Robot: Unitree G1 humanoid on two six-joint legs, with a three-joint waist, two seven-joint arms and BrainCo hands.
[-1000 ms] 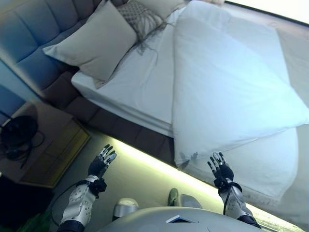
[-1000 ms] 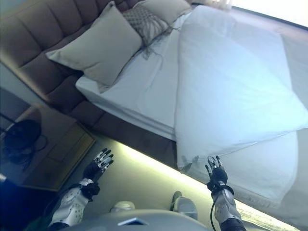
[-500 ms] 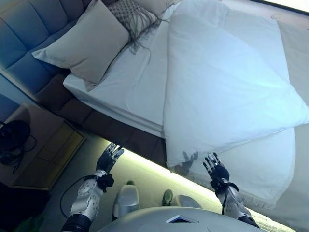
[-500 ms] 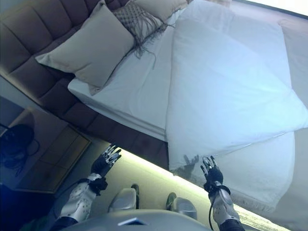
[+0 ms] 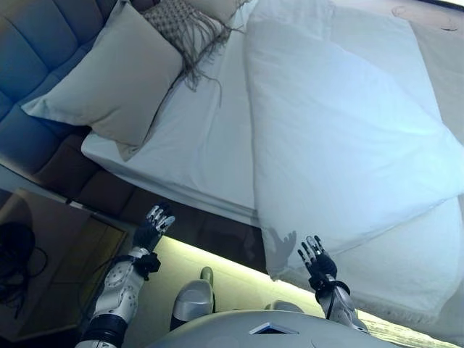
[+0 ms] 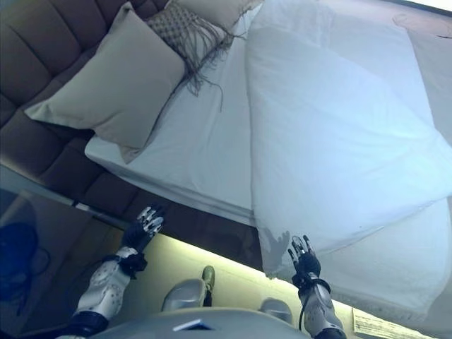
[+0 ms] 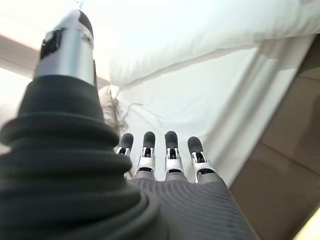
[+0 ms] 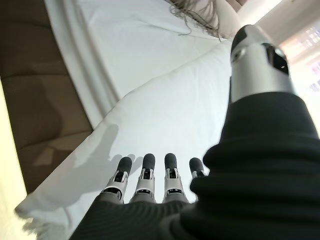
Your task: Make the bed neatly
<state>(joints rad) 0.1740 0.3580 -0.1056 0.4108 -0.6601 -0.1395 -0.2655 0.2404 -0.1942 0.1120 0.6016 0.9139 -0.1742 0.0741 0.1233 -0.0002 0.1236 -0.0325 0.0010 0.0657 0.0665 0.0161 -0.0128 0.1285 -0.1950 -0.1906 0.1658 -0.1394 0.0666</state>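
Your right hand [image 5: 315, 258] and left hand [image 5: 151, 226] are both released; take the soft, light duvet [image 5: 341, 138] (it will sag) at its corner nearest the right hand.

duvet [image 5: 341, 138]: white matt cloth, smooth | sheet [image 5: 196, 152]: white cloth, faint creases | pillow [image 5: 109, 80]: beige matt cloth | fringed cushion [image 5: 181, 22]: woven, tasselled | headboard [image 6: 35, 42]: brown padded upholstery | nightstand [image 5: 51, 254]: glossy wood

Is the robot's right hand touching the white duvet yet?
Apart. The right eye view shows the right hand open in front of the duvet's edge, its shadow cast on the duvet.
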